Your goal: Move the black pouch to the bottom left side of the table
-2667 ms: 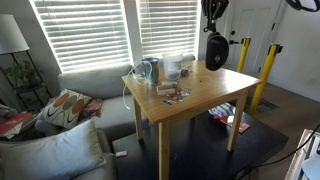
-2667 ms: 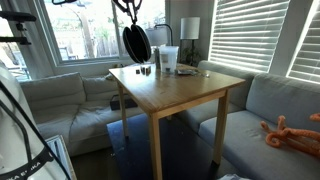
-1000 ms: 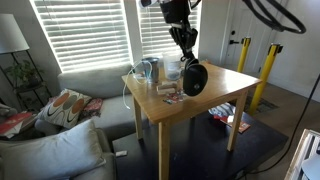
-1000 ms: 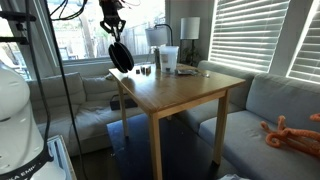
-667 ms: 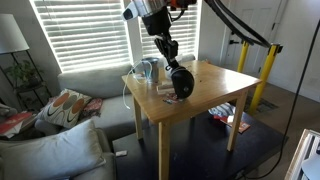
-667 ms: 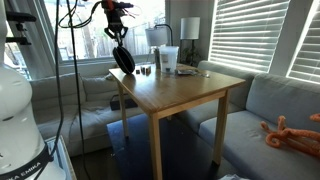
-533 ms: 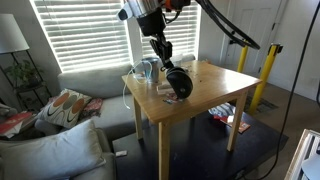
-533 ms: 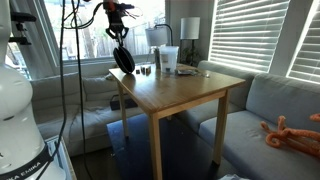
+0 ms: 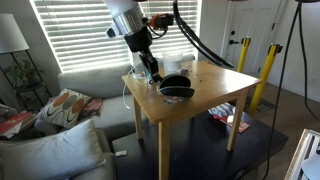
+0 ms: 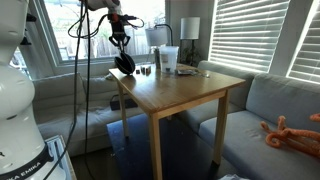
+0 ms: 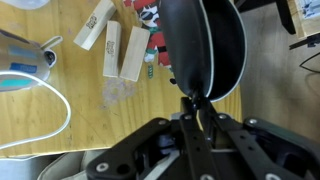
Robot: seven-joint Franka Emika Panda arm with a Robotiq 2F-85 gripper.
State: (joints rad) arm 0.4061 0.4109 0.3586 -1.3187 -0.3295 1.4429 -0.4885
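The black pouch [image 9: 177, 88] is a soft oval with a lighter seam. It hangs low over the light wooden table [image 9: 222, 95], near the edge that faces the sofa. It also shows in an exterior view [image 10: 125, 64] at the table's [image 10: 180, 95] far corner. My gripper [image 9: 152, 68] reaches down from above and is shut on the pouch's edge. In the wrist view the fingers [image 11: 196, 108] pinch the rim of the pouch [image 11: 205, 45], which fills the upper middle over the tabletop [image 11: 85, 125].
Wooden blocks [image 11: 128, 52], a small reddish packet [image 11: 150, 16], a white cable [image 11: 62, 105] and a blue-and-white cup [image 11: 25, 62] lie beside the pouch. Clear containers [image 9: 172, 66] stand at the table's back. A grey sofa [image 9: 85, 85] and yellow posts [image 9: 266, 75] flank the table.
The arm has carried the hanging pouch from high over the table's far side across and down. The pouch now hangs just over the tabletop next to the small items.
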